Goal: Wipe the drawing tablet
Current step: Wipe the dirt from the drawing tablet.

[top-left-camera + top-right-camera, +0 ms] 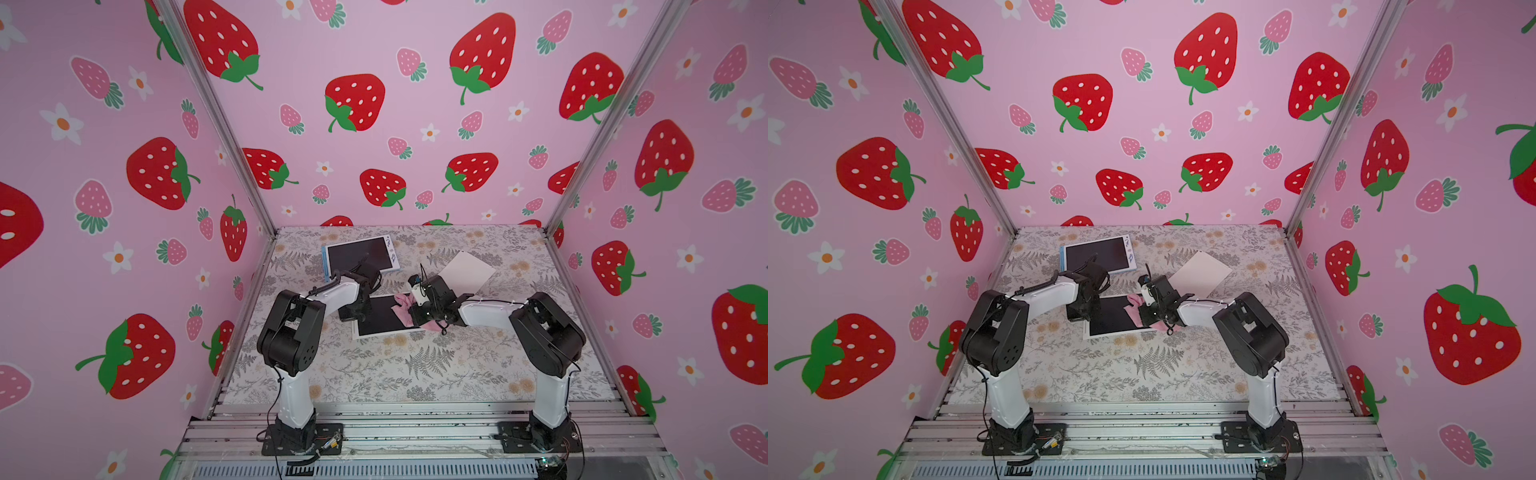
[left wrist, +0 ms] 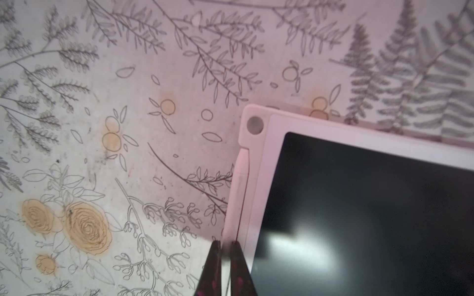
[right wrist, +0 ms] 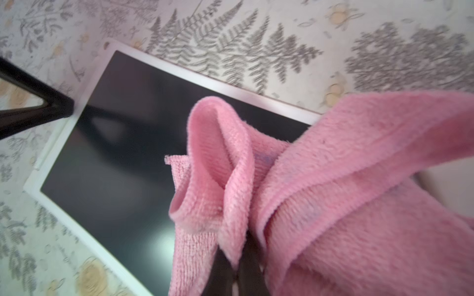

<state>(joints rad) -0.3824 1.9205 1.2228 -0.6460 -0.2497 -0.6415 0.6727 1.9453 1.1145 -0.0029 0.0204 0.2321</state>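
The drawing tablet point(image 1: 380, 316) point(image 1: 1113, 316), white-framed with a dark screen, lies flat mid-table. My right gripper point(image 1: 409, 312) point(image 3: 238, 256) is shut on a pink cloth point(image 1: 400, 303) point(image 3: 320, 192), which hangs over the screen's right part point(image 3: 115, 153). In the right wrist view the cloth hides most of the fingers. My left gripper point(image 1: 357, 315) point(image 2: 225, 243) is shut, with its tips down at the tablet's left frame edge point(image 2: 241, 194), beside the stylus held there. One left finger point(image 3: 38, 107) shows at the tablet's left edge in the right wrist view.
A second tablet point(image 1: 360, 257) point(image 1: 1096, 255) with a blue edge lies behind the left arm. To the back right, just behind the right wrist, lies a white sheet point(image 1: 467, 272). The floral table cover point(image 1: 415, 365) ends at a metal rail in front; pink walls close three sides.
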